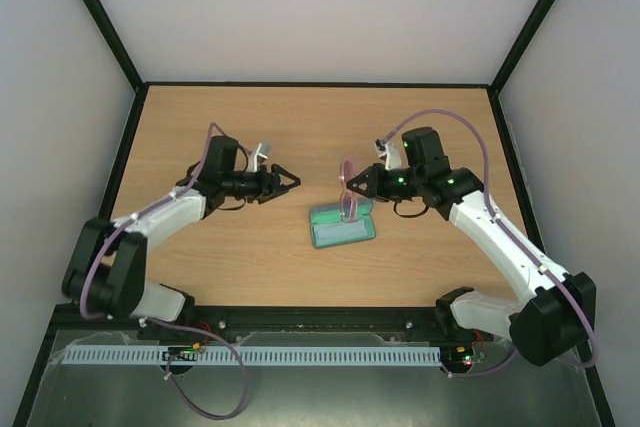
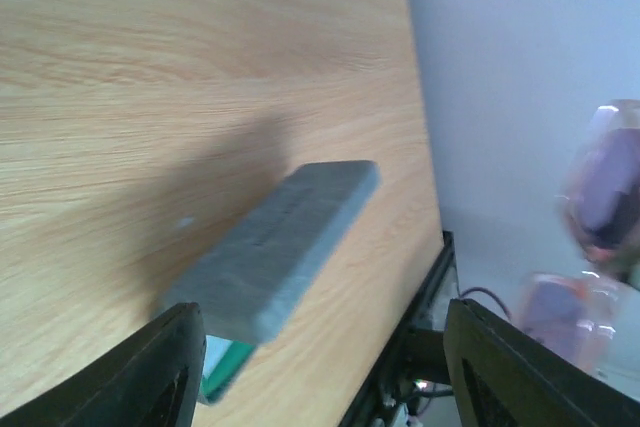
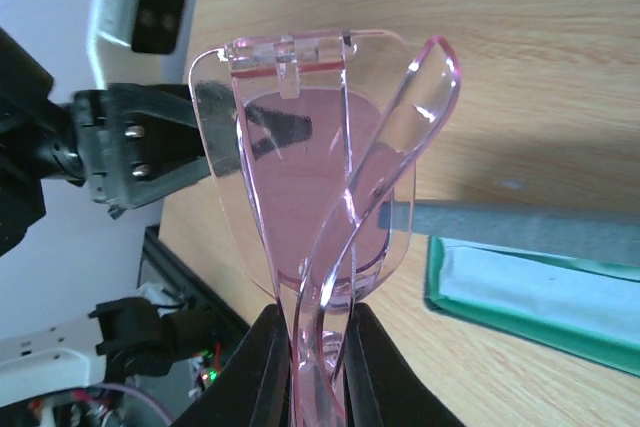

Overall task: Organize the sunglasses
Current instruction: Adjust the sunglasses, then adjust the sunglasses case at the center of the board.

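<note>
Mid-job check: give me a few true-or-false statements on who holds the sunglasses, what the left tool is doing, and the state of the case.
1. The right tool is shut on the sunglasses. True.
2. The left tool grips the case. False: it is open and empty, in the air to the left of the sunglasses, apart from the case.
3. The case lies open on the table. True.
4. The sunglasses lie flat inside the case. False: the right tool holds them up in the air by the case's far edge.
</note>
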